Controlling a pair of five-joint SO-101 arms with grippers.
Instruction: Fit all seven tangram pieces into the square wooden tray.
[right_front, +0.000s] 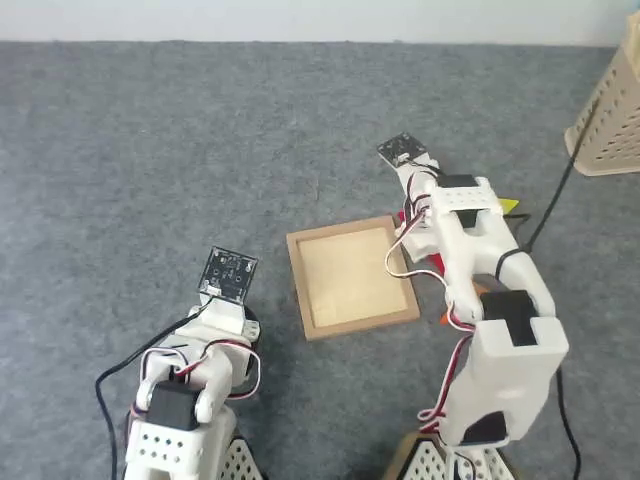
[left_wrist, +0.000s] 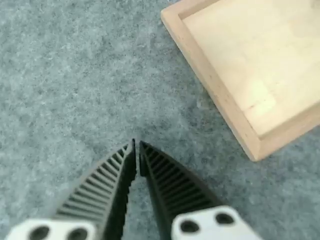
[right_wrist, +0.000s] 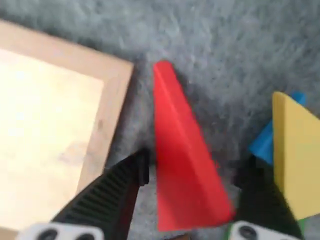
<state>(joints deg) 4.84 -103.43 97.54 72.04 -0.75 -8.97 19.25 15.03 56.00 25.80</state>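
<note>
Plainly, with the right gripper (right_wrist: 196, 167) spread open around the red triangle (right_wrist: 175, 125), which lay between its fingers just outside the rim of the tray (right_wrist: 112, 100), a squeeze on the slanted edges could squirt it toward the yellow piece (right_wrist: 295, 150); the left gripper (left_wrist: 136, 150) was clenched, empty.

- Tray (left_wrist: 219, 90): pale bare wood, smooth, matt, with a faint grain.
- Table cover (right_front: 150, 150): grey cloth, fuzzy and rough, like felt or carpet.
- Red triangle (right_wrist: 182, 165), at the tray's three o'clock: smooth, evenly coloured, with a slight sheen.
- Yellow piece (right_wrist: 295, 150) and blue piece (right_wrist: 264, 142): smooth and matt.
- Left gripper (left_wrist: 136, 147): fingers (left_wrist: 107, 187) of black ribbed matt plastic on smooth white plastic mounts.
- Arm shells (right_front: 510, 370): smooth white plastic.
- Perforated panel (right_front: 615, 110), at two o'clock: beige and matt.
</note>
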